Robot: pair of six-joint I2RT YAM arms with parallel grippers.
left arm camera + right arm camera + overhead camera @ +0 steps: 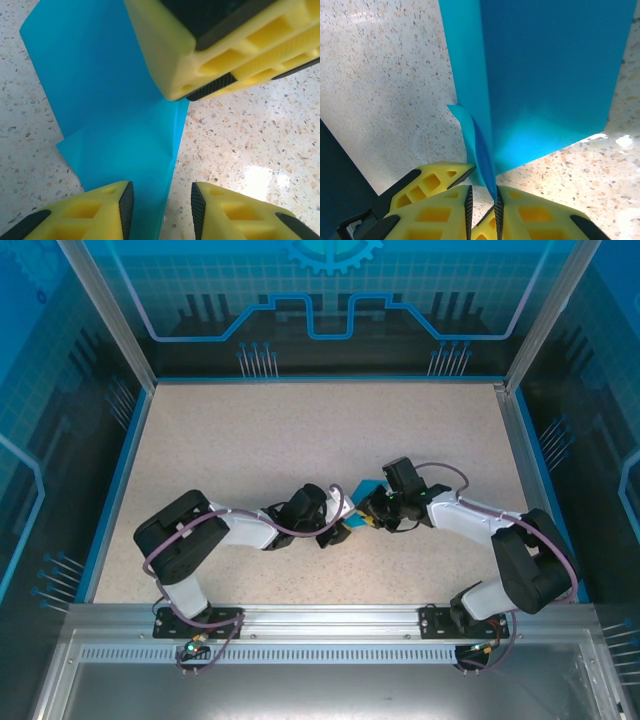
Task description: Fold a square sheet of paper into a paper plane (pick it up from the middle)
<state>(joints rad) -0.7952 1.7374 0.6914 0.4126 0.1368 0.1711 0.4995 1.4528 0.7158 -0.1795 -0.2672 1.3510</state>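
The square sheet of paper (550,75) is looking thin, smooth and matt. The table (260,145) is showing a speckled, glossy top, reflecting light. The left gripper (162,205) and right gripper (483,198) are showing yellow moulded plastic fingers (240,215) with ribbed black pads (127,205). The rail (320,625) is looking like brushed metal.

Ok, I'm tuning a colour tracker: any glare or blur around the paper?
Left wrist: white glare patch on the table beside the paper, which is sharp and unevenly lit. Right wrist: small glare fleck by the paper's lower corner, paper paler just above the right claw. Top external: even light, no glare.
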